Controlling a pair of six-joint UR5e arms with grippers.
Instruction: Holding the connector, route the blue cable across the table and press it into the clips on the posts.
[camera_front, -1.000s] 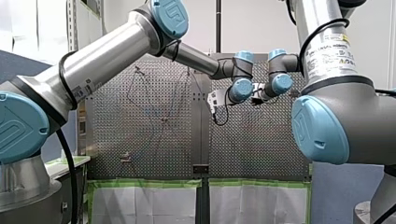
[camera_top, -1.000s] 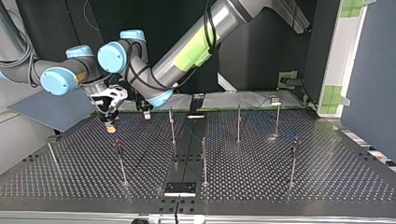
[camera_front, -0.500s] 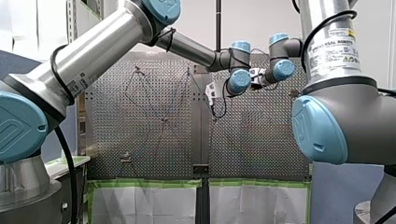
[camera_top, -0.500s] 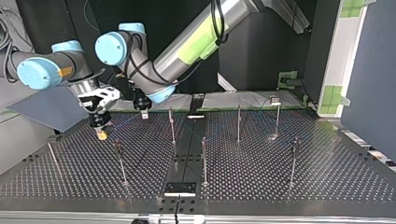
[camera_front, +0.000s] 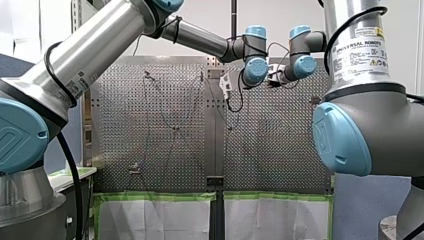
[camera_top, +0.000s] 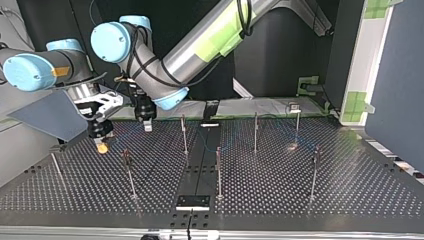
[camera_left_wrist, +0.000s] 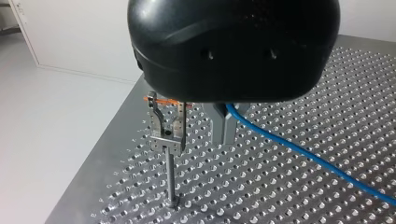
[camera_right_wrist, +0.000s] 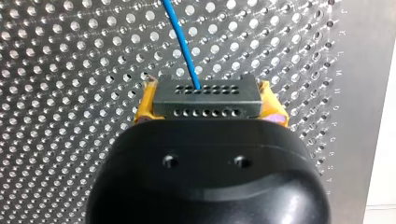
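Our right gripper (camera_right_wrist: 204, 93): yellow pads (camera_right_wrist: 144, 105) clamp grey perforated connector block (camera_right_wrist: 208, 103). Our left gripper (camera_left_wrist: 225, 127), just beside metal clip-topped post (camera_left_wrist: 170, 175), closed around thin blue cable (camera_left_wrist: 303, 156).

Two fixed cameras, two wrist cameras, one perforated desk (camera_top: 300, 190).
The front view sits behind and above the shoulders of my left arm (camera_front: 95, 50) and my right arm (camera_front: 357, 55), far back, facing the way they reach. The top view faces back at them from across the desk, high, looking down on the posts (camera_top: 218, 172), with sides crossed. These two share the whole desk and both wrists. The left wrist view looks along my left claw (camera_left_wrist: 225, 137), close, at a clip post (camera_left_wrist: 170, 177) by the desk's edge; the right wrist view looks along my right claw (camera_right_wrist: 208, 103), closer still, at the connector (camera_right_wrist: 205, 95). Both catch the blue cable (camera_left_wrist: 303, 156).
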